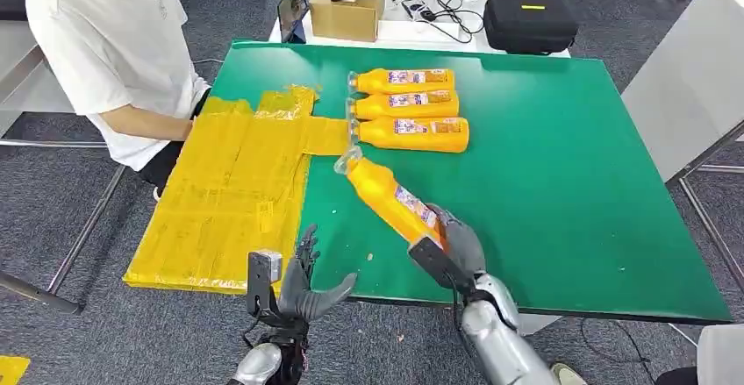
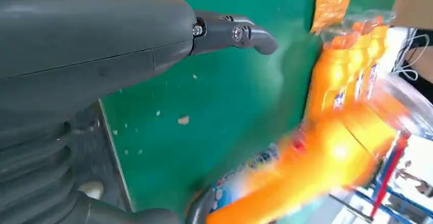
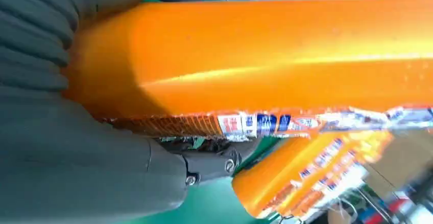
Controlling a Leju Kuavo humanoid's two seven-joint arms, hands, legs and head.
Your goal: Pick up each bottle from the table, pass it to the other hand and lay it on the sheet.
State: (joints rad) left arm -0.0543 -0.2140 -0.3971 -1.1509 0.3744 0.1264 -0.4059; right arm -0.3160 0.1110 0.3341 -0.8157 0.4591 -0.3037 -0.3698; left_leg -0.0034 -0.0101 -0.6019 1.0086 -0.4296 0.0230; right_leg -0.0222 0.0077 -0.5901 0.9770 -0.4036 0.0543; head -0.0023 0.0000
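right hand (image 1: 456,243): I grip a bottle (image 1: 390,196) by its base, cap pointing far-left
left hand (image 1: 303,284): mine, fingers spread, empty, near tabletop (image 1: 570,192) edge
sheet (image 1: 232,192): yellow, left

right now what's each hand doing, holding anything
Left hand: open, fingers apart, holding nothing.
Right hand: grips the orange bottle by its base end.

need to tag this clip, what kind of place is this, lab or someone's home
Most likely a lab or office test space, not a home: grey carpet floor, a green work mat on a metal-legged table, and a second table behind with a cardboard box, cables and a black equipment case.
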